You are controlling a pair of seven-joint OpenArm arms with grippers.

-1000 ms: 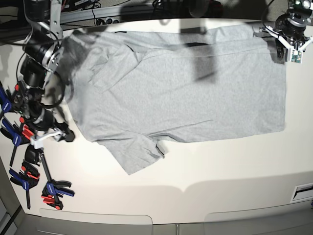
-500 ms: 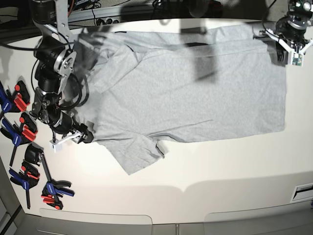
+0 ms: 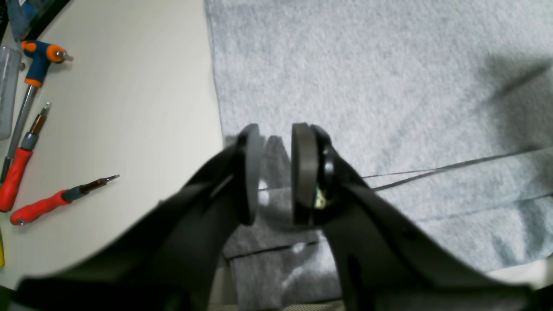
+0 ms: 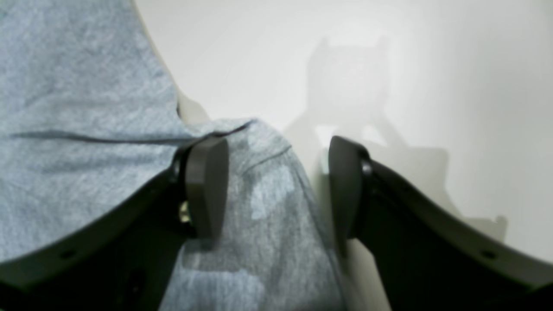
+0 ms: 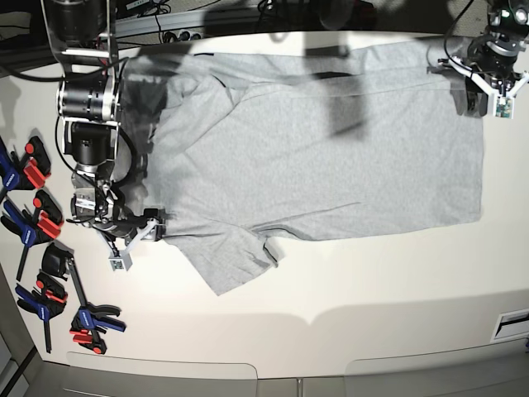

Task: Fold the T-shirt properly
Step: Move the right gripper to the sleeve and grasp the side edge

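The light grey T-shirt lies spread flat on the table, plain side up, with one sleeve pointing to the front. My left gripper hovers over the shirt's far right corner. In the left wrist view its jaws stand a narrow gap apart above the hem of the shirt. My right gripper is at the shirt's left edge near the sleeve. In the right wrist view it is wide open, with a raised fold of the shirt's edge between the fingers.
Several blue, red and black clamps lie along the table's left side. Red-handled screwdrivers and a blue-orange T-handle tool lie on the white table beside the shirt's right hem.
My right gripper has swung in from the clamps to the shirt's left edge. My left gripper has shifted slightly to the front, over the shirt's corner.
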